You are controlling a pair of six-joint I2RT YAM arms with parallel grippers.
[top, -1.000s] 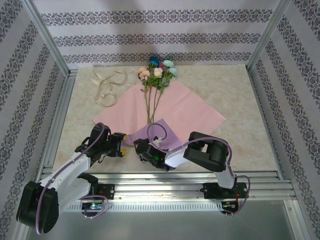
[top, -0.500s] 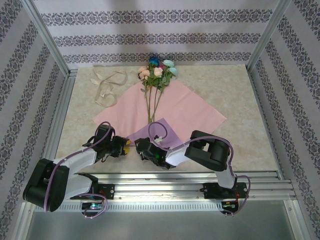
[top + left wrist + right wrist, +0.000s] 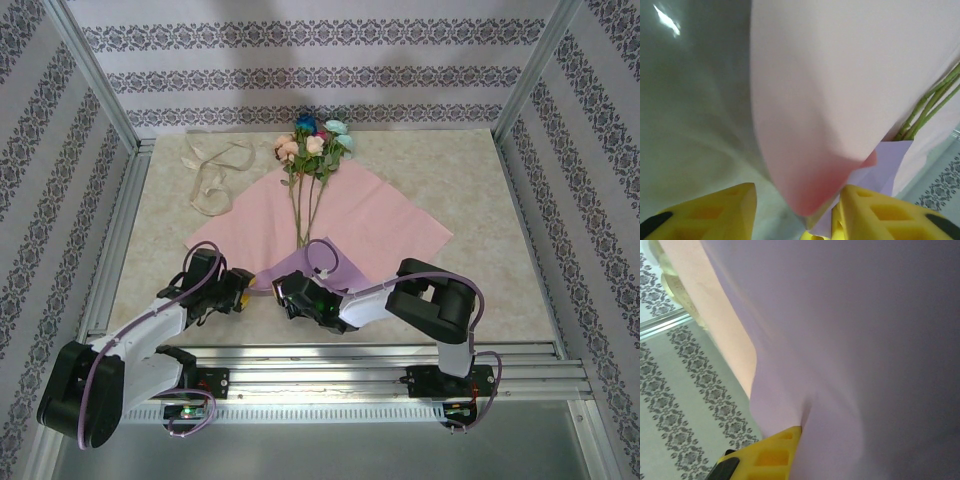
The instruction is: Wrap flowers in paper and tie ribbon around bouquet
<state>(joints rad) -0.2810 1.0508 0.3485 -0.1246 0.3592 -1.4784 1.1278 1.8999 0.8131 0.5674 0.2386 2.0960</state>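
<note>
The paper (image 3: 375, 215) lies as a pink diamond mid-table, its near corner folded up with the lilac underside (image 3: 297, 266) showing. The flowers (image 3: 314, 141) rest on it, stems (image 3: 930, 102) running toward the fold. My right gripper (image 3: 289, 297) is shut on that raised corner; in the right wrist view lilac paper (image 3: 865, 340) covers one finger, and the other yellow finger (image 3: 765, 452) presses against it. My left gripper (image 3: 244, 291) sits just left of the fold, open, with the paper's curled pink edge (image 3: 815, 165) hanging between its yellow fingers (image 3: 720, 210) and touching the right one. The ribbon (image 3: 214, 170) lies looped at back left.
Aluminium rails (image 3: 380, 355) run along the near edge by the arm bases. Patterned walls (image 3: 60, 180) close in the left, right and back. Bare tabletop (image 3: 480, 270) stretches right of the paper.
The left gripper's jaws narrowed, then widened again beside the fold, and its arm shifted a little. The right gripper kept hold of the folded corner, its elbow drifting slightly right.
</note>
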